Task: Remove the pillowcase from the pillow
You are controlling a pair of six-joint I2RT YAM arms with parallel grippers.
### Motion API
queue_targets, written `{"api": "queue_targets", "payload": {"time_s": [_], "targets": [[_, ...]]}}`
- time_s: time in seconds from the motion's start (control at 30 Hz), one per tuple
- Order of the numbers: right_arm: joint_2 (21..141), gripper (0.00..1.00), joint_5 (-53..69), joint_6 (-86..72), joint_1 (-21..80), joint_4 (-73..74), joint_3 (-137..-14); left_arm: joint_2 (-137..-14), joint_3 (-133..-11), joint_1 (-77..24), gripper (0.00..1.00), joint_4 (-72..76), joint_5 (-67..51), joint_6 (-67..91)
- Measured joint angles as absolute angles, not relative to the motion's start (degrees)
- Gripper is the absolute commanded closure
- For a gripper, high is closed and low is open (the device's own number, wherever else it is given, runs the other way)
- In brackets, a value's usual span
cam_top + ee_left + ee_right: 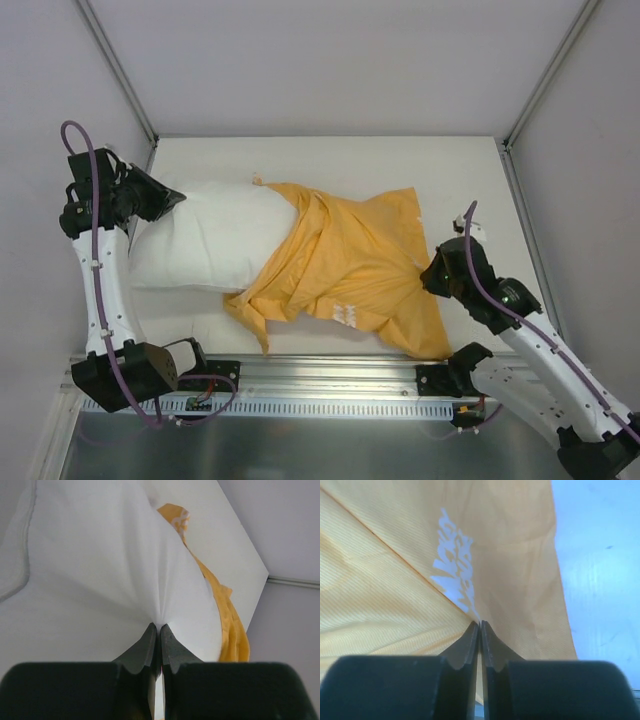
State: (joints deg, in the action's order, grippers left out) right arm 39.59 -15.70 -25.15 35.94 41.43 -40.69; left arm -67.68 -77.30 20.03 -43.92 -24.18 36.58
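— Pinching what, that left claw (159, 626)?
— White cloth of the pillow (205, 240), clenched tight at its 9 o'clock end.
— And the right claw (480, 624)?
— Clamped on the orange pillowcase (350, 265), at its 3 o'clock edge. It bunches over the pillow's 3 o'clock half; the 9 o'clock half hangs bare above the table (330, 160).

Tally on the tabletop.
One white pillow (205, 235), one orange-yellow pillowcase (350, 265), one table (300, 160); two grippers: left gripper (160, 626), right gripper (480, 622).
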Motion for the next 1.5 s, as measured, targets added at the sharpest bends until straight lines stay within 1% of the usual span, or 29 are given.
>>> {"api": "queue_targets", "payload": {"time_s": [0.03, 0.07, 0.23, 0.33, 0.47, 0.53, 0.57, 0.63, 0.67, 0.87, 0.9, 0.97, 1.03, 1.13, 1.17, 1.2, 1.23, 1.27, 1.37, 1.5], "targets": [[40.8, 0.99, -15.68, -24.01, 33.54, 41.82, -42.98, -67.51, -77.47, 20.38, 1.0, -44.21, -24.75, 36.45], [42.39, 0.99, -15.35, -22.41, 30.28, 42.09, -45.74, -67.24, -77.62, 20.47, 1.0, -44.56, -25.28, 36.36], [49.1, 0.99, -12.1, -16.32, 17.37, 43.59, -58.7, -66.19, -78.0, 21.37, 1.0, -47.03, -28.23, 36.14], [52.93, 0.99, -8.01, -13.91, 10.07, 45.98, -68.64, -65.98, -78.41, 22.85, 1.0, -48.05, -29.85, 36.16], [57.69, 0.99, -0.03, -13.45, -5.76, 48.45, -83.35, -65.52, -79.66, 25.71, 1.0, -48.25, -31.27, 36.18], [58.54, 0.99, 0.19, -13.37, -13.23, 48.21, -87.44, -65.1, -80.6, 28.67, 1.0, -46.06, -30.48, 36.23], [58.52, 0.99, -0.6, -13.26, -15.33, 48.16, -87.96, -64.88, -80.82, 29.45, 1.0, -45.17, -30.17, 36.23], [57.69, 0.99, -2.04, -12.75, -18.5, 47.07, -85.97, -64.14, -80.9, 30.61, 1.0, -43.77, -29.54, 36.32], [56.82, 0.99, -2.37, -12.6, -19.07, 46.06, -82.98, -63.83, -80.88, 30.83, 1.0, -43.48, -29.54, 36.4], [53.47, 0.99, 1.37, -13.19, -19.49, 39.99, -53.6, -62.78, -76.9, 29.76, 1.0, -40.77, -30.89, 36.95], [53.47, 0.99, 1.65, -13.26, -19.35, 39.35, -51.4, -62.78, -76.36, 28.97, 1.0, -40.75, -30.87, 36.95], [52.99, 0.99, 2.0, -13.23, -18.76, 39.27, -49.54, -62.85, -75.61, 24.62, 1.0, -40.86, -29.74, 36.84], [52.07, 0.99, 2.76, -13.23, -18.06, 37.82, -49.6, -62.94, -75.59, 17.39, 0.99, -40.45, -27.99, 36.47], [51.2, 0.99, 3.92, -13.23, -17.54, 36.25, -50.09, -64.51, -76.31, 4.08, 0.55, -39.83, -24.56, 35.24], [51.07, 0.99, 4.03, -13.23, -17.47, 36.21, -50.3, -65.69, -77.08, -0.34, 0.39, -39.83, -23.33, 34.72], [50.98, 0.99, 4.08, -13.21, -17.41, 36.23, -50.52, -67.13, -78.0, -4.69, 0.12, -39.48, -21.8, 34.39], [50.94, 0.99, 4.16, -13.21, -17.32, 36.18, -50.61, -68.9, -79.07, -8.43, 0.04, -39.31, -20.29, 33.87], [50.94, 0.99, 4.25, -13.21, -17.28, 36.21, -50.63, -70.78, -80.31, -11.84, 0.01, -39.48, -18.98, 33.82], [50.94, 0.99, 4.32, -13.21, -16.75, 36.23, -50.63, -77.84, -84.53, -20.8, 0.01, -39.44, -15.2, 33.34], [50.94, 0.99, 4.23, -13.19, -14.39, 36.23, -50.68, -87.46, -90.28, -26.33, 0.01, -39.64, -11.42, 33.36]]}}
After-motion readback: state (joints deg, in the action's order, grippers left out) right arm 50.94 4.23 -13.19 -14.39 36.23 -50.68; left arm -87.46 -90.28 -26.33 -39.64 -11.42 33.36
